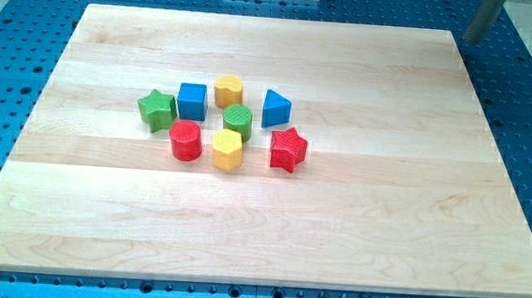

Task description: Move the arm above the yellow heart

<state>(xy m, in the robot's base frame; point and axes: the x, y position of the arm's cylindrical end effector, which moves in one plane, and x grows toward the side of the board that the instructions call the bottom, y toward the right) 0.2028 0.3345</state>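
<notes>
My tip is out of view — only the rod (484, 18) shows.

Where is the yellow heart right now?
The yellow heart sits at the cluster's top, between the blue cube on the view's left and the blue triangle on the right.

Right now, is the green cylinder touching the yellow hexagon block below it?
Cannot tell. In the camera view the green cylinder sits just above the yellow hexagon, and their outlines meet with no board visible between them; that may be overlap from the viewing angle.
</notes>
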